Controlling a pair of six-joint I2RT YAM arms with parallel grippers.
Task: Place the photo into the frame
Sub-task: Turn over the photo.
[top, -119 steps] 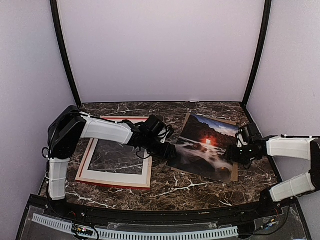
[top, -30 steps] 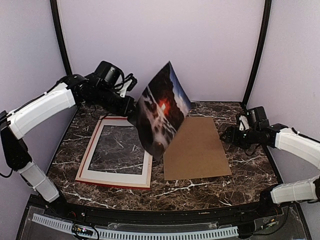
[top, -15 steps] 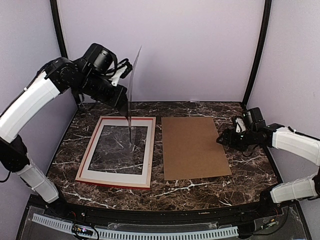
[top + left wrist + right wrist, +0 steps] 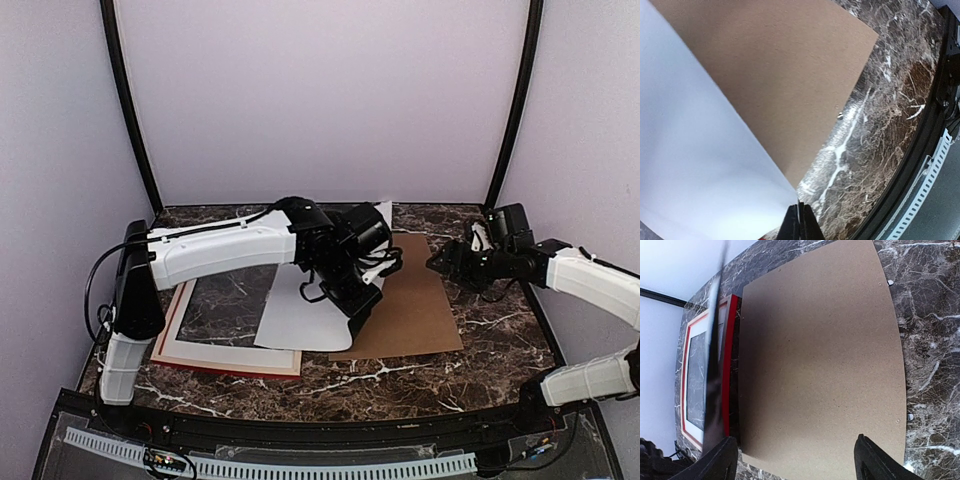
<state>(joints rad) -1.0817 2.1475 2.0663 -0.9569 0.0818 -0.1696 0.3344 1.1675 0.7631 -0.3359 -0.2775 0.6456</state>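
left pincer (image 4: 362, 303) is clamped on the near right corner of the photo (image 4: 300, 315); the left wrist view shows the tips pinched tight on the sheet's edge. the photo is white back up, print side down, skewed. its left part lies over the right side of the frame (image 4: 225, 366) and its right part over the left edge of the backing board (image 4: 415, 300). long axis runs near-to-far, leaning right at the far end.

key relation: the frame opening sits left of the pincer, so my read is slide left and square it to the rails.

the frame holds the white mat (image 4: 172, 325). the photo is not seated in it yet.

right pincer (image 4: 438, 263) is wide and holds nothing, fingers (image 4: 715, 462) spread above the board. it hangs near the board's far right corner, well apart from the photo. left arm is nearer.
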